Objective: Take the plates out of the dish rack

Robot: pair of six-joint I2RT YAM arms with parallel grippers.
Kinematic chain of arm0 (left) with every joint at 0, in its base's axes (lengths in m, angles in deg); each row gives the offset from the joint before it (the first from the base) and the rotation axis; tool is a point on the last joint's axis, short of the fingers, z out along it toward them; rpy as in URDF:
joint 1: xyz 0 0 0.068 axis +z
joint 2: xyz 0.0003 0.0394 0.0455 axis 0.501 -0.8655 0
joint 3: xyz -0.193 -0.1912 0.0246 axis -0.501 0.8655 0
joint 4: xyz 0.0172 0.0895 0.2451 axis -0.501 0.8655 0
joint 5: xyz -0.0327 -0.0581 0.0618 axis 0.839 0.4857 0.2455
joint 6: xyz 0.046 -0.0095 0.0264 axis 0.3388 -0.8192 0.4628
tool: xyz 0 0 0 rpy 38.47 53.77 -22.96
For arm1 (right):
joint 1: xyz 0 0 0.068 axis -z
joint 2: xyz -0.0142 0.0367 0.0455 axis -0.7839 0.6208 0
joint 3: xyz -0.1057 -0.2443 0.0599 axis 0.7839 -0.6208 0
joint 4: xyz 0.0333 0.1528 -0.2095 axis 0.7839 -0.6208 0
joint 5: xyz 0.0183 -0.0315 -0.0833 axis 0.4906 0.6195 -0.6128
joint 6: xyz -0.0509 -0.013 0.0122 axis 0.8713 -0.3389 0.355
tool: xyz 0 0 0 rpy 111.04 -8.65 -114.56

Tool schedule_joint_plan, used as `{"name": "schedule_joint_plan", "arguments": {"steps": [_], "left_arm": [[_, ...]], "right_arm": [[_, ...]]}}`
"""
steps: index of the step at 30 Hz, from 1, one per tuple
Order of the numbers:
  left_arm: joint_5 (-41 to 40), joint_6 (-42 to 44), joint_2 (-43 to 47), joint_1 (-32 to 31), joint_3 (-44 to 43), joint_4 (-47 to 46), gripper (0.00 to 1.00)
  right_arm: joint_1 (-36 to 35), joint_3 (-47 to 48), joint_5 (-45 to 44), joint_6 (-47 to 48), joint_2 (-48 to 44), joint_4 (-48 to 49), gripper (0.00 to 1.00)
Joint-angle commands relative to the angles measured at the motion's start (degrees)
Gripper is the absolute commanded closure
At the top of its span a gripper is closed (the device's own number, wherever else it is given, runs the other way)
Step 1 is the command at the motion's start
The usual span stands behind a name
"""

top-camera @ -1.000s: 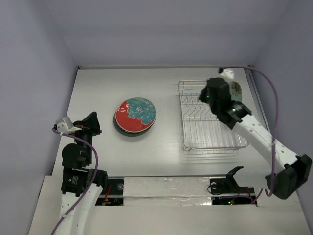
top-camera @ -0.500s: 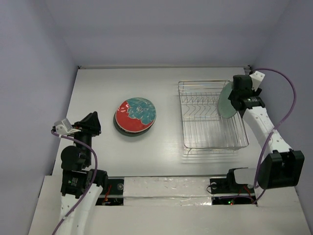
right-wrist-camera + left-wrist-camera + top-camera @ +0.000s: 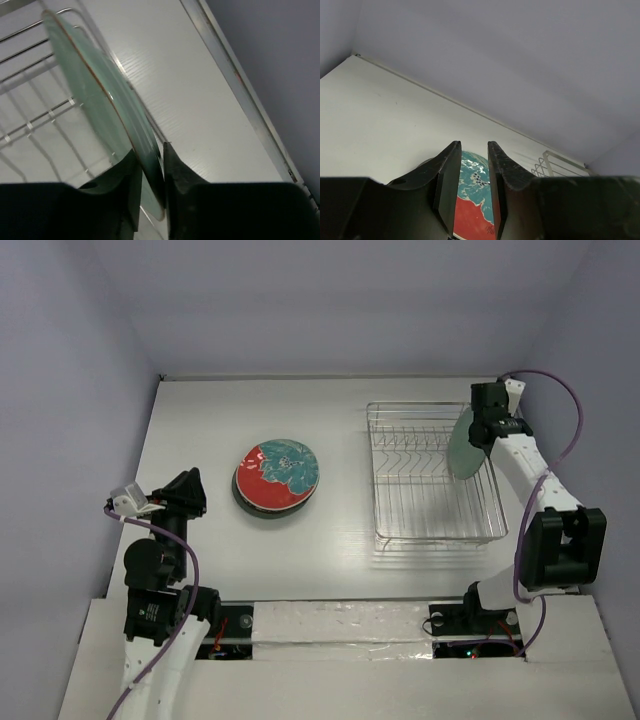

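At the near left of the white worktop (image 3: 200, 430) the left end effector (image 3: 472, 150) points toward the back wall. Its two dark fingers stand slightly apart with only a narrow gap, and nothing is between them. Through that gap the left wrist view shows the red plate (image 3: 277, 476) with its teal flower. This plate lies face up on top of a small stack near the middle of the worktop, well apart from the rack. The rim of a dark plate (image 3: 245, 508) shows beneath it; how many plates the stack holds cannot be told. Farther right is the dish rack (image 3: 440, 538), a silver wire frame with its grid base bare across the near and middle rows. At the rack's far right the pale green plate (image 3: 462, 445) stands on edge, tilted, beside the rack's side wires. The right end effector (image 3: 149, 152) is closed on this plate's rim, one finger on each face. Whether the plate's lower edge rests on the rack base cannot be told.
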Motion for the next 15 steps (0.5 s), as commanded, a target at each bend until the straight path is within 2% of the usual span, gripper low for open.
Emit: {"name": "schedule_joint_plan", "arguments": {"steps": [1, 6, 15], "left_arm": [[0.3, 0.3, 0.3, -0.2, -1.1, -2.9, 0.75], [0.3, -0.1, 0.0, -0.2, -0.8, -3.0, 0.75], [0.3, 0.1, -0.3, -0.2, -0.9, -3.0, 0.73]], "right_arm": [[0.4, 2.8, -2.5, 1.2, -0.1, 0.0, 0.82], [0.4, 7.4, -3.3, 3.3, -1.2, -4.3, 0.99], [-0.2, 13.0, -0.9, 6.5, -7.9, -5.8, 1.00]]}}
